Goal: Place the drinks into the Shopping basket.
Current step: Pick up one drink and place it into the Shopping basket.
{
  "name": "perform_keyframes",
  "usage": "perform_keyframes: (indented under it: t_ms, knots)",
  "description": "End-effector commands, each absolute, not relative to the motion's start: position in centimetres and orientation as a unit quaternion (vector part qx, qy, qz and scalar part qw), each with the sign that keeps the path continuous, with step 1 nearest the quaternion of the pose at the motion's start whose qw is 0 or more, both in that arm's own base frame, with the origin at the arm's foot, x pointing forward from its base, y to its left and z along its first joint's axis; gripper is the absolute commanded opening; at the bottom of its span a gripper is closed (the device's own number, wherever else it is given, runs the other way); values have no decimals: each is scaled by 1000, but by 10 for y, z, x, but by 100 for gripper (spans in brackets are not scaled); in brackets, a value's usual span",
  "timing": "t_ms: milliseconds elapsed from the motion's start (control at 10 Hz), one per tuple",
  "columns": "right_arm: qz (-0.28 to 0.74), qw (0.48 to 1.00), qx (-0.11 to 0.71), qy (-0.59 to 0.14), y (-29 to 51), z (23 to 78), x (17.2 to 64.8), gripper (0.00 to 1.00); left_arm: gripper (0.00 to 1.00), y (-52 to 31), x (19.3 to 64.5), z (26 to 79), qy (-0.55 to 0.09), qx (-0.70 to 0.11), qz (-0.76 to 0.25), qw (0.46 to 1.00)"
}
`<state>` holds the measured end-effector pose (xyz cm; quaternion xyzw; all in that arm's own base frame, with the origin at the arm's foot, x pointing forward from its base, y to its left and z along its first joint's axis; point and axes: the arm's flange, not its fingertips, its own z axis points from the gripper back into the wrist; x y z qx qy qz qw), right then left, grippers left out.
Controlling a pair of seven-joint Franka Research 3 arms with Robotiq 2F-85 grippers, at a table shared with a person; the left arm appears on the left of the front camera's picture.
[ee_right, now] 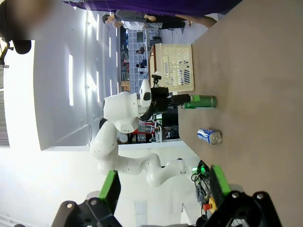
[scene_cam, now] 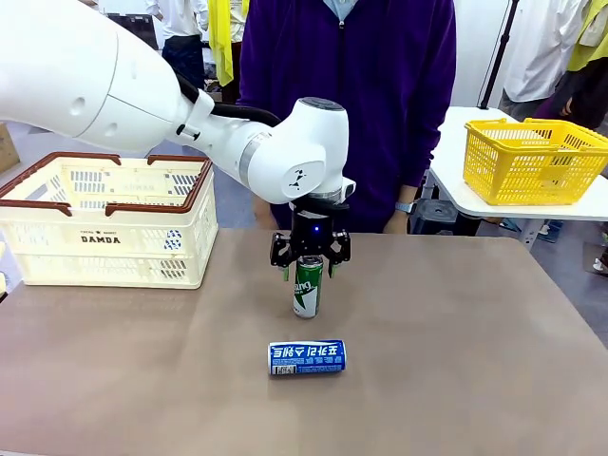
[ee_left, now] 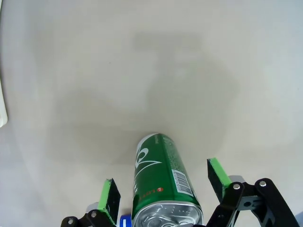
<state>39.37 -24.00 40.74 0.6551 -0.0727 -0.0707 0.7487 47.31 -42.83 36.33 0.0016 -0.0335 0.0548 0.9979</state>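
The left hand (scene_cam: 309,269) hangs straight down over the green can (scene_cam: 306,288), which stands upright near the middle of the counter (scene_cam: 456,323). Its fingers are spread wide and flank the can's top. In the left wrist view there is a clear gap between each green pad (ee_left: 218,175) and the can wall, so nothing is held yet.

The main risk is in the closing. The can sits roughly midway between the pads (the wrist view makes this plain), but a pad that touched first could still shove a tall, slim can sideways before the other arrives. It could tip. The fingers also reach only a short way down from the rim, and so high a grip on a smooth wall might let the can swing or slip on the lift.

The blue can (scene_cam: 306,357) lies on its side just in front of the green one, on the robot's side. If the green can toppled that way, the blue one could roll off across the counter.

The Shopping basket (scene_cam: 104,237) stands well apart at the robot's left, with its brown handles folded down along the rim. A low carry could catch the can's base on the rim or a handle.

The right hand (ee_right: 164,187) is wide open and empty, raised well back from the cans.
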Motion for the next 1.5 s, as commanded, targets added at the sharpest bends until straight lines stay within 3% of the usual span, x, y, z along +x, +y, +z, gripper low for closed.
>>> perform_keyframes:
  t_ms: [0, 100, 800, 1200, 1300, 1400]
  knots:
    - [-75, 750, 654, -62, -241, 413, 393, 100, 40, -425, 472, 372, -27, 11, 56, 998]
    - [-75, 750, 654, -62, -241, 413, 393, 100, 0, -428, 472, 371, -21, 14, 53, 998]
    - [-75, 750, 654, -62, -241, 413, 393, 100, 0, -416, 460, 394, 14, -5, 41, 999]
    - [-75, 750, 654, -62, -241, 413, 393, 100, 0, -328, 429, 553, -61, 12, -69, 996]
    - [-75, 750, 654, -62, -241, 413, 393, 100, 0, -294, 436, 586, -91, 27, -32, 995]
    - [-75, 750, 654, -62, -241, 413, 393, 100, 0, -255, 445, 612, -124, -8, -28, 992]
